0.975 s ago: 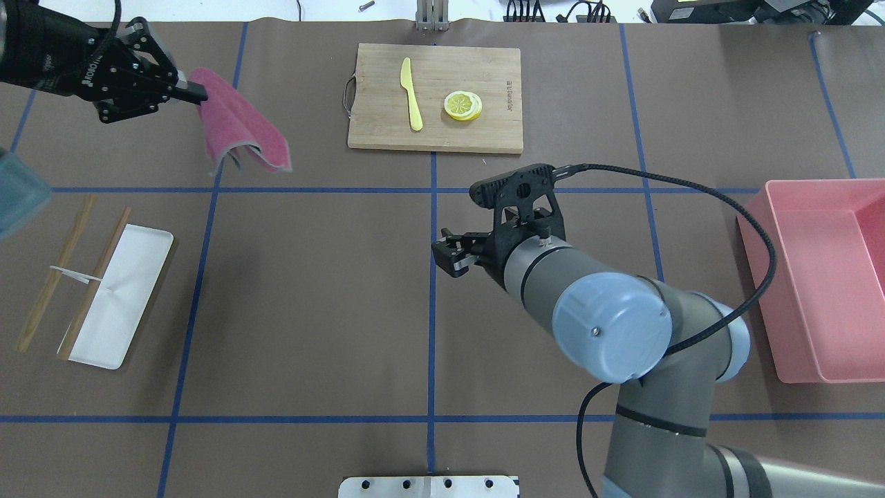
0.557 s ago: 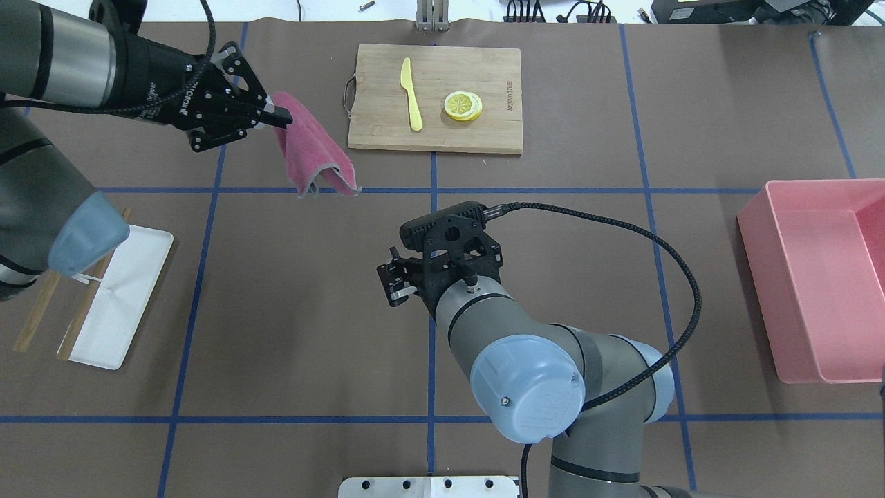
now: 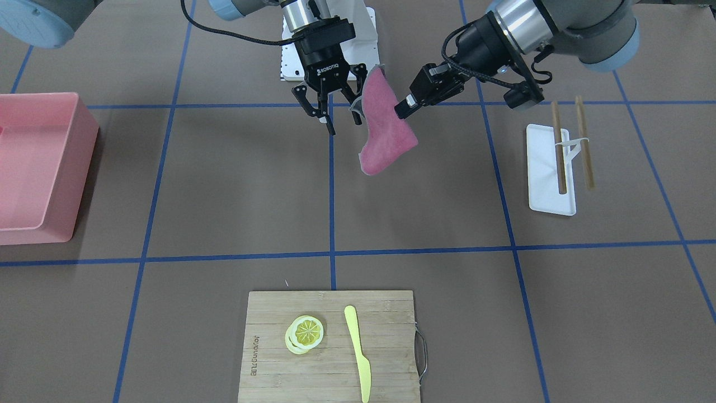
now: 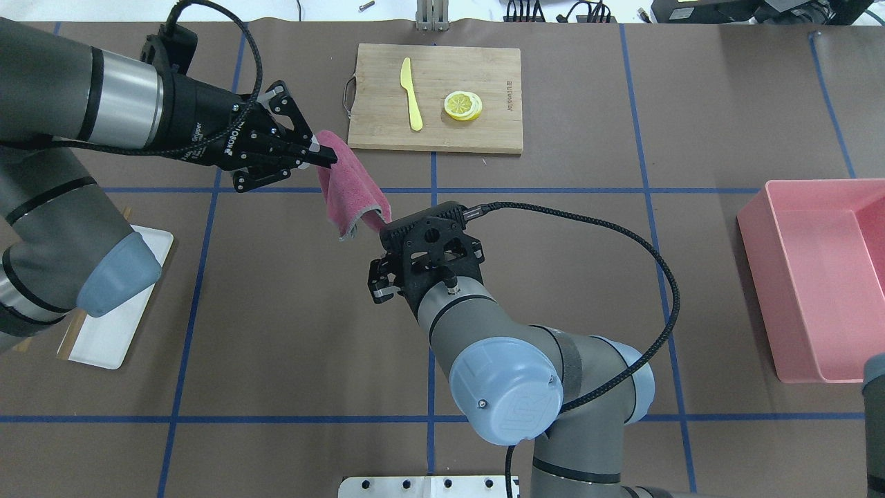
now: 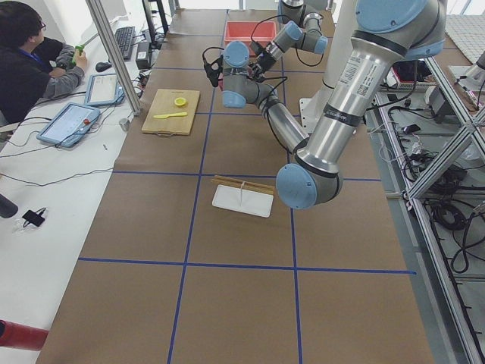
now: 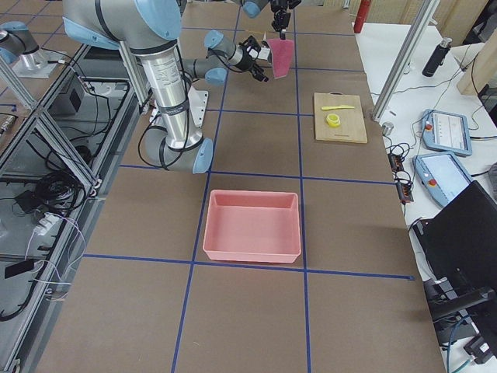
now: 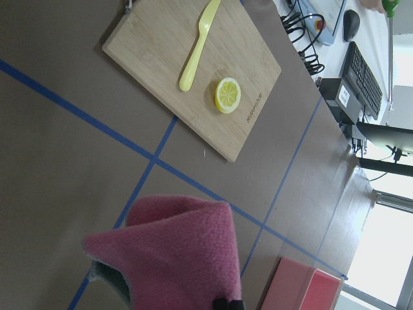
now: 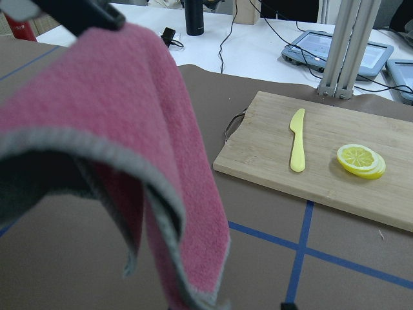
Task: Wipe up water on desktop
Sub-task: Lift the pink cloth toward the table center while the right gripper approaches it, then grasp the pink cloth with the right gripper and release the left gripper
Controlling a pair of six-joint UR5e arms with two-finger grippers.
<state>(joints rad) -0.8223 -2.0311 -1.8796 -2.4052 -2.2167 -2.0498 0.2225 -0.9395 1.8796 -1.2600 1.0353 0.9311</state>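
The desktop [image 4: 297, 311] is a matte brown surface with blue tape lines; I see no water on it. My left gripper [image 4: 325, 155] is shut on the top edge of a folded pink cloth [image 4: 349, 197], which hangs above the desktop near the centre. In the front-facing view the left gripper [image 3: 400, 109] holds the cloth [image 3: 386, 134] the same way. My right gripper [image 4: 377, 280] is open and empty, just right of the cloth; in the front-facing view [image 3: 331, 115] one finger is beside the cloth's upper edge. The cloth fills the left half of the right wrist view [image 8: 129, 129].
A bamboo cutting board [image 4: 484, 124] with a yellow knife [image 4: 411, 93] and lemon slices [image 4: 463, 105] lies at the far middle. A pink bin [image 4: 760, 277] stands at the right. A white tray [image 4: 114, 332] with chopsticks lies at the left, partly under my left arm.
My left gripper carried the pink cloth right and nearer, from the far left toward the centre. My right arm moved left and now has its gripper beside the cloth.
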